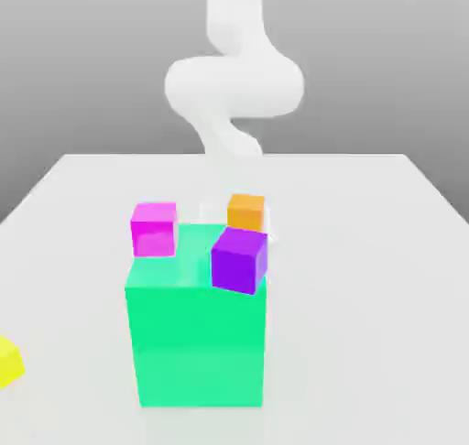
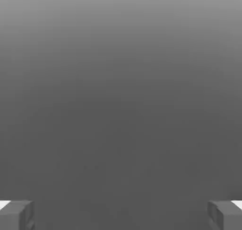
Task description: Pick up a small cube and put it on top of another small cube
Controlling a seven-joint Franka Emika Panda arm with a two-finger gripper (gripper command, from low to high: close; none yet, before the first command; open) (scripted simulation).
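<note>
1. The gripper (image 2: pixel 121 216) stands with its jaws spread wide and nothing between them in the hand view. From where I'm standing, it's released and free to take something.

2. Going out from it, the arm (image 1: pixel 234 86) comes down at the back of the exterior view, behind the big green block (image 1: pixel 199 347). The orange cube (image 1: pixel 246 212) shows near the arm's lower end; whether it rests on the block or behind it, I can't tell.

3. Nearer me, the magenta cube (image 1: pixel 154 230) and the purple cube (image 1: pixel 240 261) appear at the block's upper part, the purple one turned a little and overlapping its front edge in my view.

4. Farthest out is the small yellow cube (image 1: pixel 9 363), partly cut off at the exterior view's left edge, well apart from the block. From the gripper it lies toward the viewer and toward the exterior view's left.

5. So the reach, I'd judge, should pass clear of the block and its neighbours, then match the yellow cube's turned faces; being a cube, it offers no long axis.
</note>
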